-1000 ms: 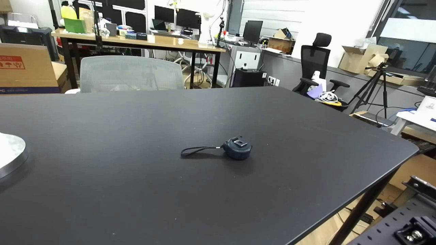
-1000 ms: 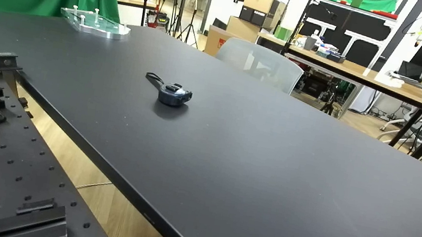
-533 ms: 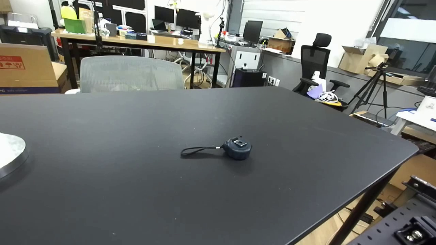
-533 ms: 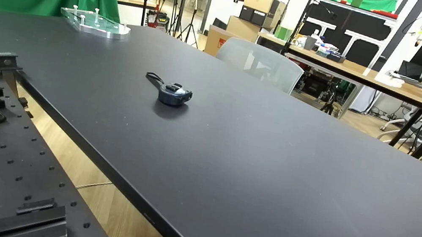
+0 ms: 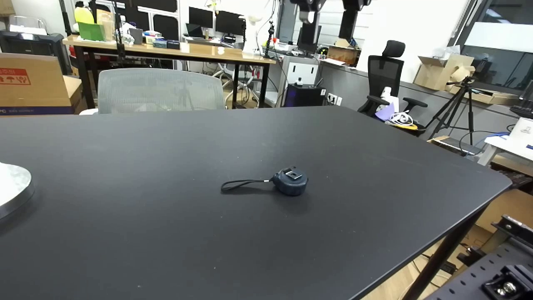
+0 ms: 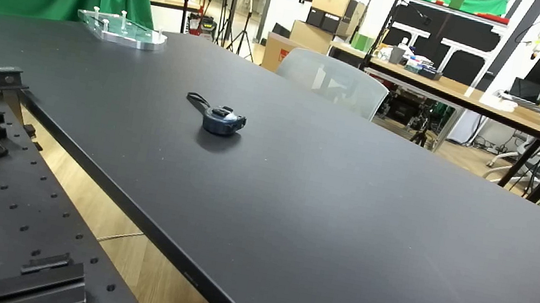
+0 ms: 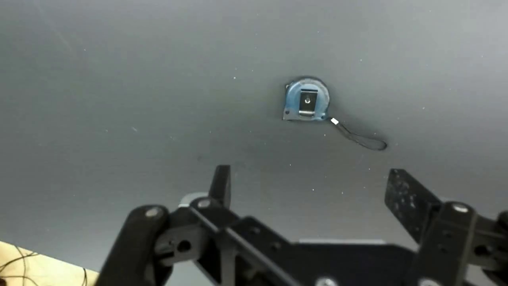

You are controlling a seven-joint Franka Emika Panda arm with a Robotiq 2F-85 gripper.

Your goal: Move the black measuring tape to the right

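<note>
The black measuring tape (image 5: 290, 184) lies flat on the dark table (image 5: 166, 241), its thin strap loop stretched out beside it. It also shows in an exterior view (image 6: 220, 122). In the wrist view the tape (image 7: 293, 101) has a bluish face with a metal clip, and it lies above the fingertips in the picture. My gripper (image 7: 309, 171) is open with wide-spread fingers and nothing between them. In an exterior view the gripper (image 5: 329, 35) hangs at the top edge, high above the table and apart from the tape. It is out of view in the remaining exterior view.
A clear plate with pegs (image 6: 125, 34) stands at a far end of the table. A pale round-edged object (image 5: 12, 187) is at the left edge. A perforated dark base (image 6: 43, 229) stands beside the table edge. A grey chair (image 5: 162, 91) stands behind the table.
The gripper has come into an exterior view from the top edge, where it was not visible before. The measuring tape has not moved.
</note>
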